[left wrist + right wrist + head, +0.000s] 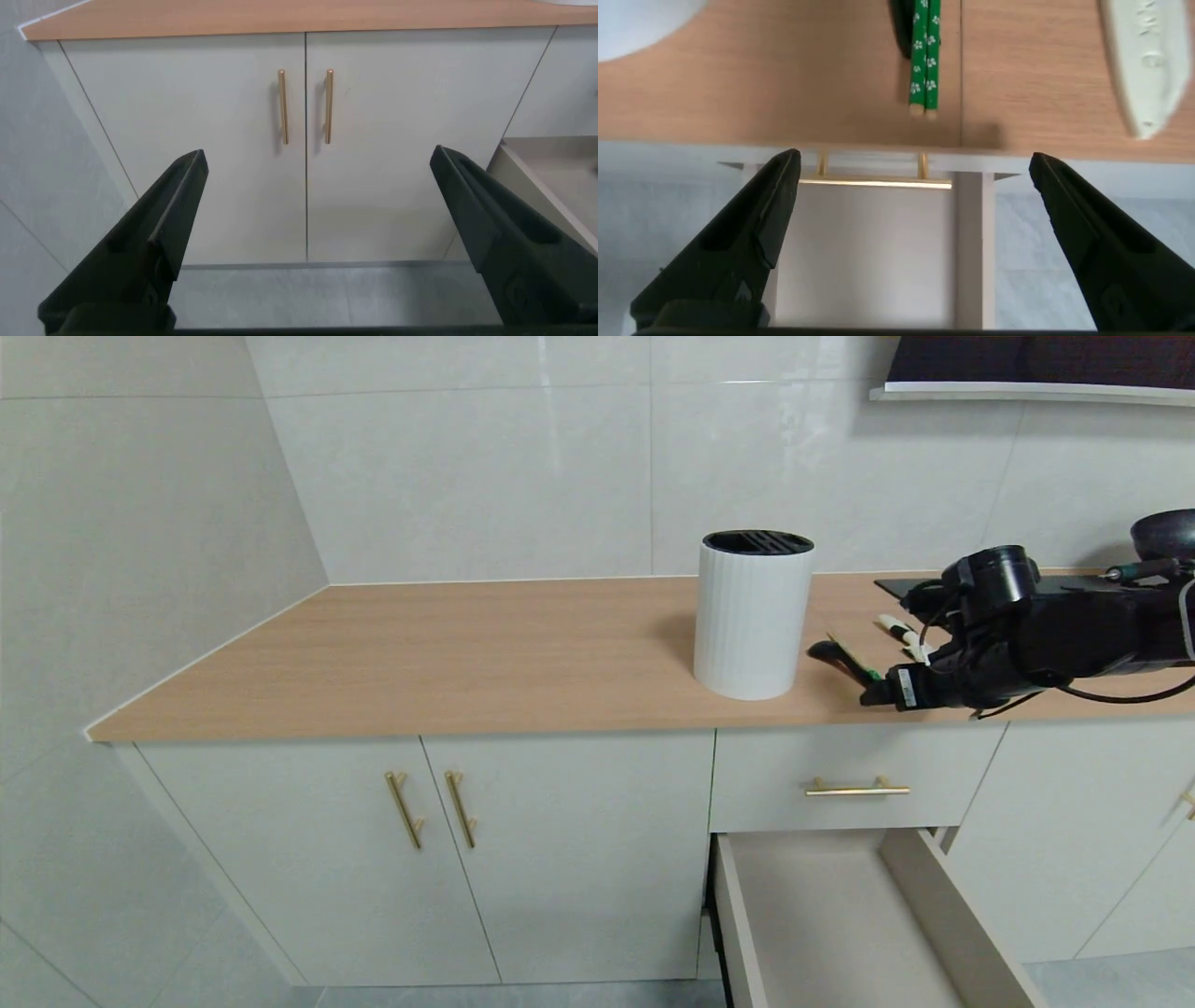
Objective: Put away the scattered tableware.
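A white ribbed holder (753, 625) with a black slotted top stands upright on the right half of the wooden counter (467, 653). Just right of it, a pair of green chopsticks (924, 56) dotted with small white flowers lies flat. The two sticks are side by side and touching, and their pale tips stop just short of the counter's near edge. A black spoon (824, 651) lies close beside them on the holder's side, its rounded end nearest the holder. Farther right, apart from the pair, a white utensil (1142, 65) lies flat with its narrow end toward the near edge; its kind cannot be told.
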